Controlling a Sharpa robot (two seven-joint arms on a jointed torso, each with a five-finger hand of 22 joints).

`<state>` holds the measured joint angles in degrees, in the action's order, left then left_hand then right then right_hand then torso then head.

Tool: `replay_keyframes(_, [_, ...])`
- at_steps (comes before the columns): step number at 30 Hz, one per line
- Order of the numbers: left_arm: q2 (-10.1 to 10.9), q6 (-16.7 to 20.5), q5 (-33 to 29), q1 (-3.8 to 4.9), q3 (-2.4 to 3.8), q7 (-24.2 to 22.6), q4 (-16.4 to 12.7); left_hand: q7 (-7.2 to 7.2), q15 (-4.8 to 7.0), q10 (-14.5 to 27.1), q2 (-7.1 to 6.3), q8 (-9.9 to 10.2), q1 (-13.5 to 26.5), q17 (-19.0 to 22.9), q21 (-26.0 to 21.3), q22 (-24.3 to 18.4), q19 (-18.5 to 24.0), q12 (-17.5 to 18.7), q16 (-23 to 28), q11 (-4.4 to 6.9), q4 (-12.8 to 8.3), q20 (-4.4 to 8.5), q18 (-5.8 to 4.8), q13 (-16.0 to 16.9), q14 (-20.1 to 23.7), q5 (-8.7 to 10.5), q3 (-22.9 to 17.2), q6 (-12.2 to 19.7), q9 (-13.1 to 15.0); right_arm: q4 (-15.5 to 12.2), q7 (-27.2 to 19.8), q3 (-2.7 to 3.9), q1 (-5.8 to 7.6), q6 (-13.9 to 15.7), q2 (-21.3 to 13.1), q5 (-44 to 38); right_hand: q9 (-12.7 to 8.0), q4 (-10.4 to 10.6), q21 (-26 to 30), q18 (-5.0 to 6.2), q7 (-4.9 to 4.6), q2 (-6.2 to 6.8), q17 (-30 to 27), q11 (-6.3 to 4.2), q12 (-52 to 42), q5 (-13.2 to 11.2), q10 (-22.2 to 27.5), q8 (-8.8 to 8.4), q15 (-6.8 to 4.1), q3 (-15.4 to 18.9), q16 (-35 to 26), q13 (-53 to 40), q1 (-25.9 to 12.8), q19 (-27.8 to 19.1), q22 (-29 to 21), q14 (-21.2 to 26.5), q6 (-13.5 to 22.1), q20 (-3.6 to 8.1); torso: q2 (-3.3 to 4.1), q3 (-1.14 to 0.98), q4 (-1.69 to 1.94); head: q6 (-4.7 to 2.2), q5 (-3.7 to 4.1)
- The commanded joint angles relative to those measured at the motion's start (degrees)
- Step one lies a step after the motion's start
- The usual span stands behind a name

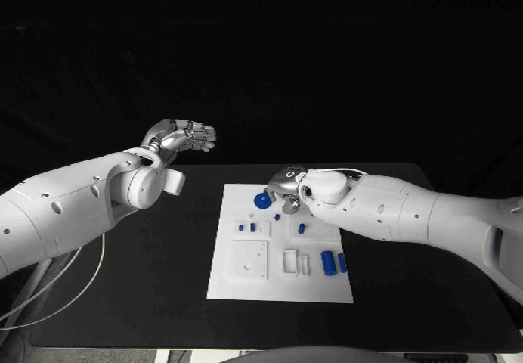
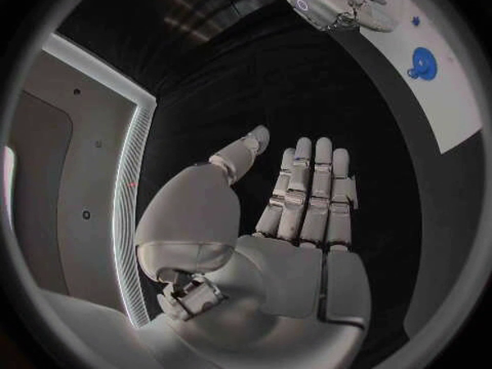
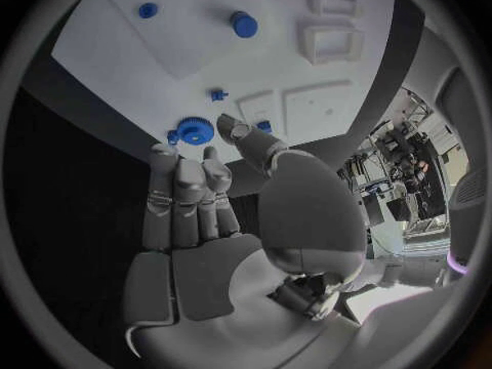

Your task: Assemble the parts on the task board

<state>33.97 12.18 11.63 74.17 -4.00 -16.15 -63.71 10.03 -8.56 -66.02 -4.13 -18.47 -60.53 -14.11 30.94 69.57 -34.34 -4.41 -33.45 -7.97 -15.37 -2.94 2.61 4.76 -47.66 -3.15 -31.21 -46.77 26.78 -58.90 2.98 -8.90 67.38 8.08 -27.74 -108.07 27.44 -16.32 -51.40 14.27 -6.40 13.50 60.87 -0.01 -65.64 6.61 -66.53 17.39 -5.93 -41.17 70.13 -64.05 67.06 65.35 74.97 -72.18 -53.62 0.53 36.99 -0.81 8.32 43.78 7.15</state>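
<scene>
Head view: the task board (image 1: 246, 283) is lying mid-table; the left hand (image 1: 181, 137) is hovering well off its far-left corner, the right hand (image 1: 288, 189) above its far edge beside the blue gear (image 1: 263, 200); wrist views are showing both hands empty, fingers extended side by side; blue cylinders (image 1: 333, 262) are lying on the board's near-right area.

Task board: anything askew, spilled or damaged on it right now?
Nothing stands out. The task board lies flat on the black table, with the blue gear and other blue parts on it. The right hand hovers beside the gear; the left hand is raised and holds nothing.
</scene>
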Motion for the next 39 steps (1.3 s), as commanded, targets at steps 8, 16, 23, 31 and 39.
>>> replay_keyframes(8, [-0.13, -1.01, 0.15, 0.02, 0.05, -0.32, -1.09, 0.12, 0.05, -0.46, 0.03, -0.27, -0.38, -0.11, -0.28, 0.06, -0.46, -0.17, 0.33, -0.03, -0.26, 0.15, 0.64, -0.08, -0.37, -0.24, 0.13, -0.14, -0.02, 3.43, -1.69, -0.25, -1.53, 2.19, 1.90, -1.17, -0.05, 0.23, -0.71, 0.73, 0.40, -0.16, 0.36, -0.32, -0.48, -3.15, 2.45, -0.21, -0.32, -1.80, 0.23, -0.63, -0.27, 0.36, 1.10, -0.57, -0.05, 0.57, 0.12, 0.07, 0.17, 0.17, -0.14])
replay_keyframes(16, [0.13, -1.04, 0.15, 0.03, 0.06, -0.21, -1.97, 0.12, 0.06, -0.46, 0.02, -0.28, -0.35, -0.15, -0.30, 0.07, -0.50, -0.16, 0.38, -0.03, -0.25, 0.16, 0.63, -0.09, -0.39, -0.23, 0.16, -0.13, -0.03, 5.94, -3.21, -0.49, -2.41, 3.22, 3.04, -0.13, 0.11, 0.76, -0.92, 0.73, 0.45, -0.37, 0.53, -0.37, -0.50, -3.80, 2.34, 0.01, -0.39, -1.63, 0.29, -0.86, -1.35, 0.54, 1.10, -0.64, -0.32, 0.70, 0.44, 0.16, 0.59, 0.11, 0.04])
replay_keyframes(23, [0.20, -1.02, 0.15, 0.04, 0.06, -0.21, -2.69, 0.12, 0.06, -0.46, -0.01, -0.28, -0.32, -0.17, -0.32, 0.07, -0.52, -0.16, 0.41, -0.03, -0.24, 0.16, 0.63, -0.10, -0.40, -0.22, 0.20, -0.13, -0.03, 7.53, -4.87, -0.77, -2.74, 4.25, 3.69, 0.83, 0.26, 0.86, -1.03, 0.73, 0.47, -1.05, 0.65, -0.39, -0.55, -3.80, 2.33, 0.20, -0.42, -1.12, 0.34, -1.02, -1.86, 0.55, 1.11, -0.63, -0.53, 0.82, 0.71, 0.23, 1.02, 0.03, 0.26])
replay_keyframes(31, [0.36, -1.02, 0.15, 0.05, 0.07, -0.14, -3.36, 0.12, 0.06, -0.47, -0.03, -0.29, -0.29, -0.22, -0.35, 0.08, -0.55, -0.14, 0.47, -0.03, -0.24, 0.17, 0.63, -0.11, -0.43, -0.20, 0.24, -0.12, -0.04, 9.34, -5.58, -0.92, -3.15, 4.54, 4.36, 1.41, 0.44, 0.69, -1.15, 0.73, 0.46, -2.29, 0.87, -0.39, -0.59, -3.80, 2.39, 0.37, -0.44, -0.36, 0.40, -1.34, -2.36, 0.41, 1.10, -0.54, -0.65, 0.96, 1.09, 0.34, 1.48, -0.12, 0.46])
replay_keyframes(39, [0.61, -1.12, 0.15, 0.06, 0.07, -0.03, -3.95, 0.12, 0.07, -0.47, -0.04, -0.30, -0.27, -0.25, -0.38, 0.08, -0.57, -0.14, 0.51, -0.03, -0.23, 0.18, 0.63, -0.12, -0.44, -0.19, 0.27, -0.11, -0.05, 9.82, -5.22, -1.00, -3.20, 2.24, 4.11, 1.12, 0.27, 0.21, -1.04, 0.73, 0.46, -3.13, 1.05, -0.37, -0.61, -3.78, 2.55, -0.04, -0.42, -1.25, 0.31, -1.72, -1.45, -0.05, 1.05, -0.24, 0.11, 1.01, 1.31, 0.36, 1.77, -0.12, 0.68])
